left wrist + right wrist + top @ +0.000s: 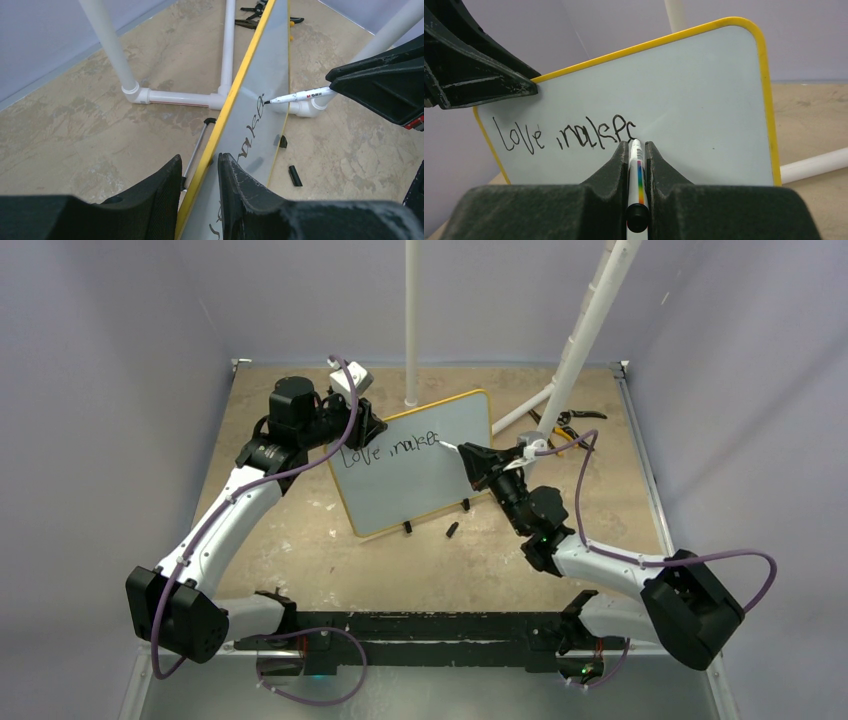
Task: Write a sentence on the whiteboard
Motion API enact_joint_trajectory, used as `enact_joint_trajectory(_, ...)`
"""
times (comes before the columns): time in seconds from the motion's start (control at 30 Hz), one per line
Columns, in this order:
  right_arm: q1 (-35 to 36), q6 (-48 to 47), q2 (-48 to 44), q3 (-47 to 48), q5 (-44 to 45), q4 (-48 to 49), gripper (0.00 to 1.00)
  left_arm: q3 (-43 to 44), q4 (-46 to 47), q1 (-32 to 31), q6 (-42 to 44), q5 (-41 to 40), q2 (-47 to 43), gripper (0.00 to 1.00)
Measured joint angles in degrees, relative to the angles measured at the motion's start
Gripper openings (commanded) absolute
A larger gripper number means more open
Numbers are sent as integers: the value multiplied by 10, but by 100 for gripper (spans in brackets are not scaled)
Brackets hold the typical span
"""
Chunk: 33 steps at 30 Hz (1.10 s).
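Note:
The whiteboard [420, 465] stands tilted on small black feet, pale grey-white with a yellow frame. Black writing reads roughly "love makes" along its upper left. My left gripper [368, 426] is shut on the board's top left edge; in the left wrist view its fingers [200, 172] clamp the yellow frame [240, 75]. My right gripper [478, 462] is shut on a white marker [447, 446] with a rainbow stripe. In the right wrist view the marker [636, 170] sits between the jaws, its tip touching the board [694, 90] at the end of the writing.
A white PVC pipe frame [410, 320] stands behind the board, with a slanted pipe [585, 330] at right. Pliers [562, 425] lie at the back right. A black marker cap [452, 530] lies on the tan table in front of the board.

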Motion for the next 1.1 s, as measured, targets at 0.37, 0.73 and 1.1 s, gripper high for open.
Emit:
enact_joint_trajectory(0.37, 0, 4, -9, -11, 12, -9, 0, 0, 0, 0, 0, 0, 0, 31)
enact_joint_trajectory(0.73, 0, 4, 2, -12, -26, -10, 0, 2, 0, 0, -10, 2, 4, 50)
enact_joint_trajectory(1.1, 0, -2, -64, -11, -73, -45, 0, 52, -26, -6, -39, 7, 56, 71)
